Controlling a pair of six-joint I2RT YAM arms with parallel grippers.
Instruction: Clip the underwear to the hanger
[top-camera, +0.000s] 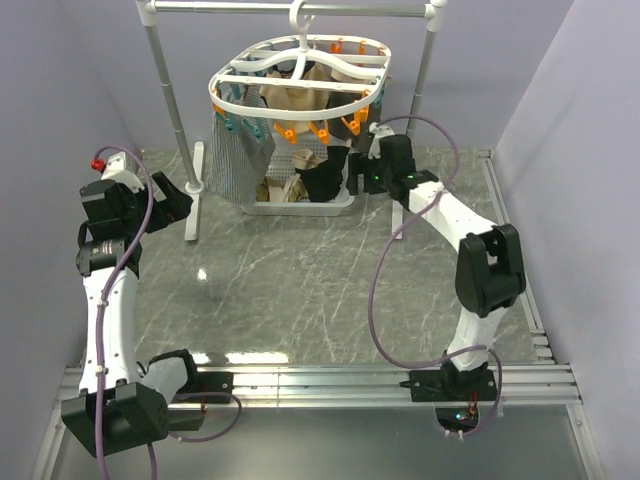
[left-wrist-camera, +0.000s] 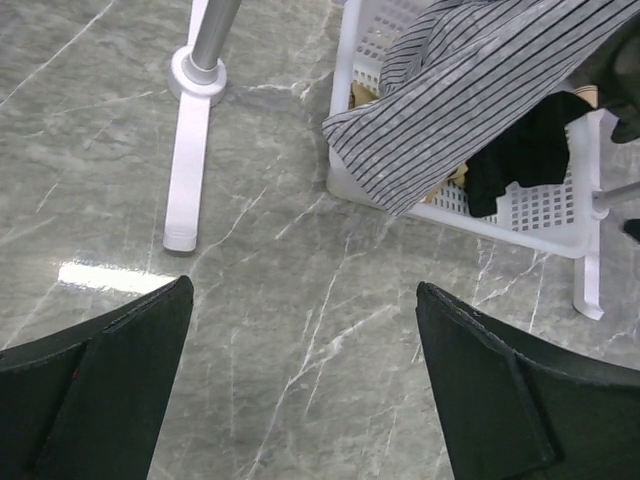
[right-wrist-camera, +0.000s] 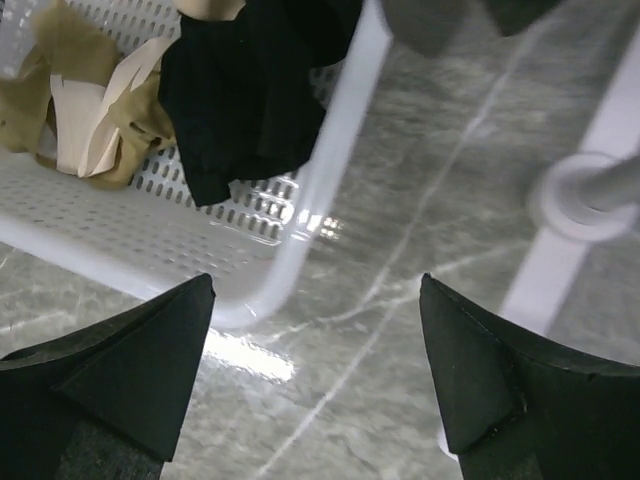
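The black underwear (top-camera: 325, 182) lies crumpled in the right part of the white basket (top-camera: 300, 208), below the white oval hanger (top-camera: 300, 80) with orange and teal clothespins. It also shows in the left wrist view (left-wrist-camera: 525, 150) and the right wrist view (right-wrist-camera: 250, 90). My right gripper (top-camera: 365, 168) is open and empty just outside the basket's right corner; in its own view (right-wrist-camera: 317, 280) it hovers over the floor beside the basket rim (right-wrist-camera: 330, 190). My left gripper (top-camera: 180, 205) is open and empty, left of the basket over bare floor (left-wrist-camera: 305, 285).
A grey striped cloth (top-camera: 240, 160) hangs from the hanger's left side and drapes over the basket (left-wrist-camera: 470, 90). Beige garments (right-wrist-camera: 90, 100) lie in the basket. The metal rail stand has white feet on the left (left-wrist-camera: 190, 150) and right (right-wrist-camera: 580, 195).
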